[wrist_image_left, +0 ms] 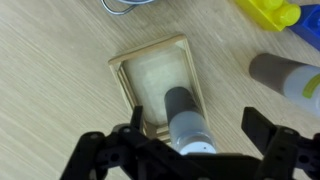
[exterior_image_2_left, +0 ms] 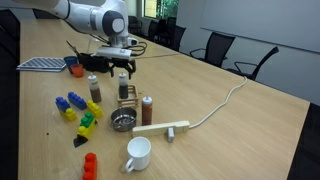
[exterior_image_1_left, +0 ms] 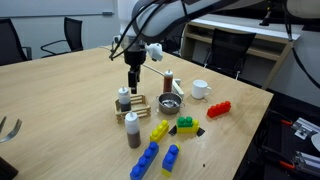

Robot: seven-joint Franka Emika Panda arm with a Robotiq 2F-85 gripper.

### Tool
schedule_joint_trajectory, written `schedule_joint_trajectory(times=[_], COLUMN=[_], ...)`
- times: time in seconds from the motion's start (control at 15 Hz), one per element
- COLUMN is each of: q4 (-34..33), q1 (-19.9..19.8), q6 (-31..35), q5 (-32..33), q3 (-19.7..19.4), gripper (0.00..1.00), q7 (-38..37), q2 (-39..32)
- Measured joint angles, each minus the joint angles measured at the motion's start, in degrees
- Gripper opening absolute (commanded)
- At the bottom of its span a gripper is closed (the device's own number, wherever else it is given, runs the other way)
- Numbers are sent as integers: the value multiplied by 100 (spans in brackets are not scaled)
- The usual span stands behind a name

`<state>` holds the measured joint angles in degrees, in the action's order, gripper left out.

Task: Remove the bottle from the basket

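Note:
The bottle [wrist_image_left: 180, 105], dark grey with a pale grey cap, stands upright in the wooden basket [wrist_image_left: 150, 47], at its end nearest the camera. My gripper [wrist_image_left: 198, 130] is open and hovers just above the bottle, one finger on each side of the cap, without touching it. In both exterior views the gripper [exterior_image_1_left: 133, 78] [exterior_image_2_left: 123, 72] points straight down over the bottle [exterior_image_1_left: 124, 98] [exterior_image_2_left: 125, 88] and the basket [exterior_image_1_left: 139, 103] [exterior_image_2_left: 129, 101] on the wooden table.
A brown bottle with a long white top [exterior_image_1_left: 132, 128] [wrist_image_left: 285, 78] stands close beside the basket. Another brown bottle [exterior_image_1_left: 169, 80], a metal strainer bowl [exterior_image_1_left: 170, 103], a white cup [exterior_image_1_left: 200, 89], a power strip [exterior_image_2_left: 162, 128] and toy bricks [exterior_image_1_left: 160, 130] lie nearby.

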<state>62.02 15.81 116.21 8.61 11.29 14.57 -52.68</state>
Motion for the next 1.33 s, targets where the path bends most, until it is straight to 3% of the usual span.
schedule_joint_trajectory(times=[0.27,0.93,1.07,1.33], q4=[-1028,-2358,-2470,-2645], q1=[85,435,443,432], q6=[-446,-525,-525,-525], q5=[-140,-301,-235,-228], q3=[94,-15,-65,-160], gripper=[100,100,72,44], q7=[289,403,401,374], q2=[-599,-1658,-1739,-1818])
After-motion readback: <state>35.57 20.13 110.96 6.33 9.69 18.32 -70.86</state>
